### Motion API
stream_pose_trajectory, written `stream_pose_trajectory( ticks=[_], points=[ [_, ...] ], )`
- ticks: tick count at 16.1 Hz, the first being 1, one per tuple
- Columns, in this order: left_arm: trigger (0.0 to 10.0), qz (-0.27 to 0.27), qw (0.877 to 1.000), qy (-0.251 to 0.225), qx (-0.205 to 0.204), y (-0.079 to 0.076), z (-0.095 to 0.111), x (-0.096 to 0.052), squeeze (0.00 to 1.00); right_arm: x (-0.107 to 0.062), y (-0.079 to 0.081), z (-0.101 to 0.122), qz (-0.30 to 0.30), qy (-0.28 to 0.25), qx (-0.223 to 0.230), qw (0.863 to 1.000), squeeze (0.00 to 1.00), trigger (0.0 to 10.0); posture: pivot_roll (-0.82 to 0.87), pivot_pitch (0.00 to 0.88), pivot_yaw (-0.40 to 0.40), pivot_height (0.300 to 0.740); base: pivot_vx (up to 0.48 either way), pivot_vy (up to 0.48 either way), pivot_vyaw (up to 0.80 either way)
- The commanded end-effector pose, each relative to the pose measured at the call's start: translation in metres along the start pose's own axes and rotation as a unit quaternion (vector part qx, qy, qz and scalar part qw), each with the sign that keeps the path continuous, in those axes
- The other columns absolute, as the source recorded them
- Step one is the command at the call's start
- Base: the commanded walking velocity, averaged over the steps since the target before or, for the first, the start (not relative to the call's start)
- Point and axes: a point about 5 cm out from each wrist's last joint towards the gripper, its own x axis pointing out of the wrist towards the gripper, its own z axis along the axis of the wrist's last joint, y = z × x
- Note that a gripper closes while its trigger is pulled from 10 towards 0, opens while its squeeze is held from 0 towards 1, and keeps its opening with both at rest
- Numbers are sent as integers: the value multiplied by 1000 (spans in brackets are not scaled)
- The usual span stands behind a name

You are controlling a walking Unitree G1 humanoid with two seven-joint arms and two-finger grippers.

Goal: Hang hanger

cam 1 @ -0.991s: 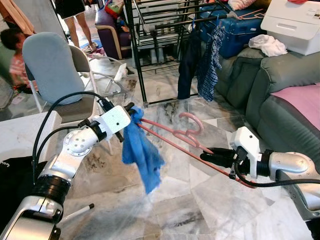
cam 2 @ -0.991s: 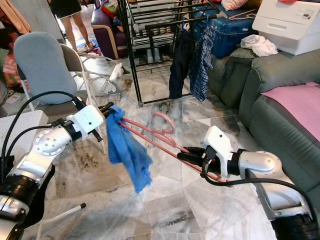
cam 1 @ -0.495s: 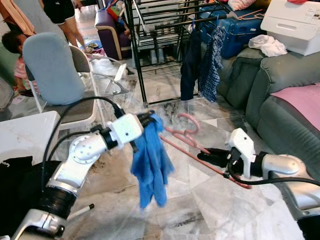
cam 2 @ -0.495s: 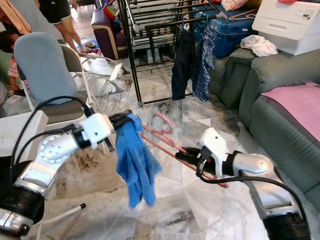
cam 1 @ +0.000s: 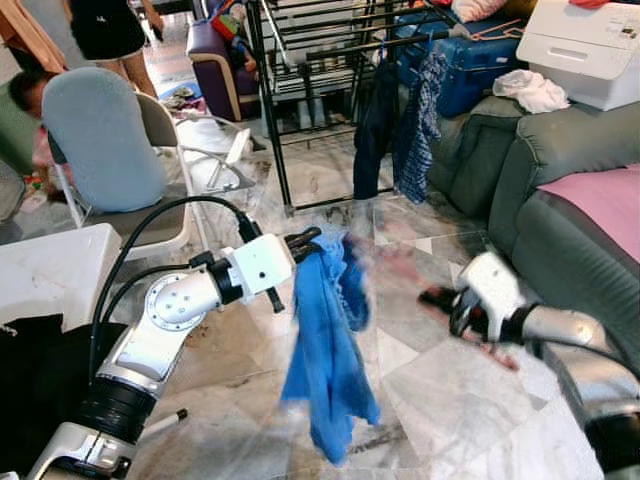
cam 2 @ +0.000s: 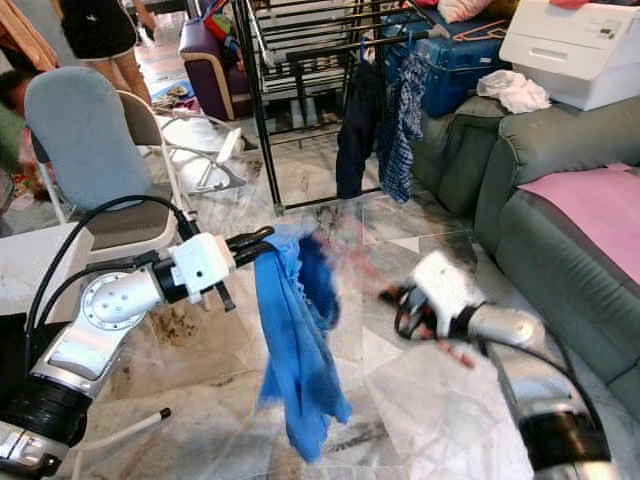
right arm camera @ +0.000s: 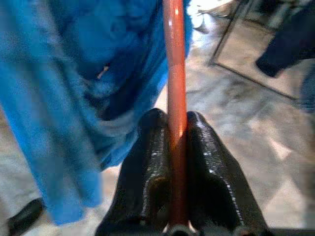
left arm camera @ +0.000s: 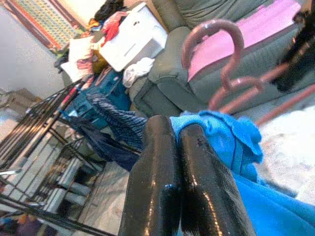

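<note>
The pink hanger point(right arm camera: 175, 98) is clamped between the closed fingers of the right gripper point(right arm camera: 176, 142), its bar running straight out ahead of them. A blue garment point(cam 1: 328, 350) hangs from the left gripper down toward the marble floor point(cam 1: 440, 400). The garment's upper edge is pinched by the left gripper point(left arm camera: 174, 140), whose fingers are pressed together on the cloth. Beyond both grippers a black drying rack point(cam 1: 300, 60) stands, with dark clothes point(cam 1: 400, 125) hung on it; a grey-green sofa point(cam 1: 560, 170) lies past the right gripper, a blue-backed chair point(cam 1: 100, 135) past the left. In the head views the hanger and right gripper point(cam 1: 442, 298) are smeared by blur. In the left wrist view the hanger's curved hook point(left arm camera: 211, 49) is seen clearly above the cloth; the gripped bar is seen in the right wrist view.
</note>
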Motion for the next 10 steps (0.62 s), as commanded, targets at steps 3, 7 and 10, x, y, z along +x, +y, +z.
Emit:
stream_pose_trajectory(
  ticks=[3, 7, 10],
  points=[
    [10000, 38, 998, 39, 42, 17, -9, -10, 0, 0, -24, 15, -103, -30, -9, 994, 0, 10000, -132, 0, 88, 740, 0, 0, 0],
    [10000, 131, 988, 20, 76, 39, -1, -8, 0, 1, -17, -1, -90, -9, 6, 996, 0, 10000, -135, 0, 89, 740, 0, 0, 0],
    [10000, 145, 987, -27, 58, 34, 14, 0, 0, 2, -26, -7, -144, -7, 57, 988, 0, 10000, -131, 0, 93, 740, 0, 0, 0]
  ],
)
